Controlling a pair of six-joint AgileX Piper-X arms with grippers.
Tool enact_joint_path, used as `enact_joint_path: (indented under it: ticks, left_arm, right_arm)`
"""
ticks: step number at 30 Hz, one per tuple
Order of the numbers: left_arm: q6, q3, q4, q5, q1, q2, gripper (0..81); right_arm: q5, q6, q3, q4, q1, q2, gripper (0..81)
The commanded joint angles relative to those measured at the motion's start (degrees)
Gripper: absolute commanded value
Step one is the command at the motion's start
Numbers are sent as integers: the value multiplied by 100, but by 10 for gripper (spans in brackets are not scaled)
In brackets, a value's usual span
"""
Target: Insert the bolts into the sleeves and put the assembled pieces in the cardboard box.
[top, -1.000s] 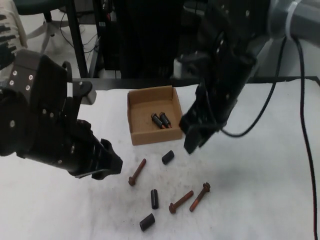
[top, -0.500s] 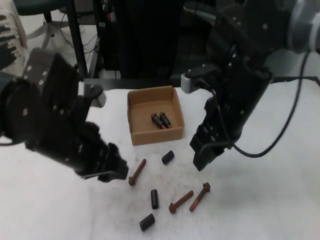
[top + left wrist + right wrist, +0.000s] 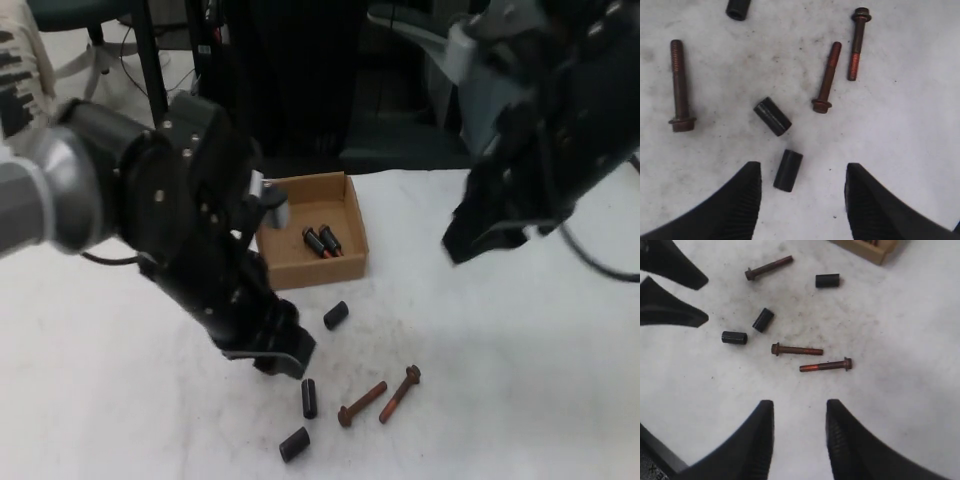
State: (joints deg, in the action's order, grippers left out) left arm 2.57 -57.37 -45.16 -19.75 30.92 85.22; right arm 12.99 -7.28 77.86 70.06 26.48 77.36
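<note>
Nearest the robot, a black sleeve [image 3: 788, 170] lay on the white counter [image 3: 520, 380]. It was lined up between the fingers of the left hand [image 3: 803, 167], which hung above it spread wide and empty. Just beyond lay a second sleeve [image 3: 772, 116], with a bolt [image 3: 826, 77] and a second bolt [image 3: 857, 42] side by side. A third bolt [image 3: 680, 85] lay apart from them. A third sleeve [image 3: 737, 7] sat near the cardboard box [image 3: 268, 262], where two assembled pieces [image 3: 321, 240] lay. The right hand [image 3: 800, 404] hung high, fingers parted, holding nothing.

The step looked like picking up a sleeve. The next move called for lowering and closing across its round sides. The second sleeve lay close enough to get nudged; elsewhere the counter offered open room.
</note>
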Motion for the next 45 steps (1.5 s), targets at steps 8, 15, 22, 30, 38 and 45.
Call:
enact_joint_path:
  ticks: [8, 15, 22, 30, 38, 45]
  left_arm:
    - [-88, -937, 247, 270, 879, 629, 478]
    - [-132, -1160, 150, 270, 935, 946, 478]
    - [-130, -1222, 559, 252, 1070, 1406, 478]
    - [-37, -1450, 847, 252, 1410, 1942, 478]
    - [46, -1993, 847, 471, 1565, 2337, 478]
    - [572, -2456, 309, 760, 1555, 2832, 478]
  right_arm:
    - [-156, 21, -148, 295, -1139, -613, 329]
    - [-319, 154, -1156, -270, -1924, -613, 329]
    - [-245, 177, -1661, -402, -2500, -613, 329]
    - [-9, 97, -1694, -463, -2594, -613, 329]
    - [280, 90, -1694, -463, -2594, -613, 329]
    - [413, 90, -1694, -415, -2594, -613, 329]
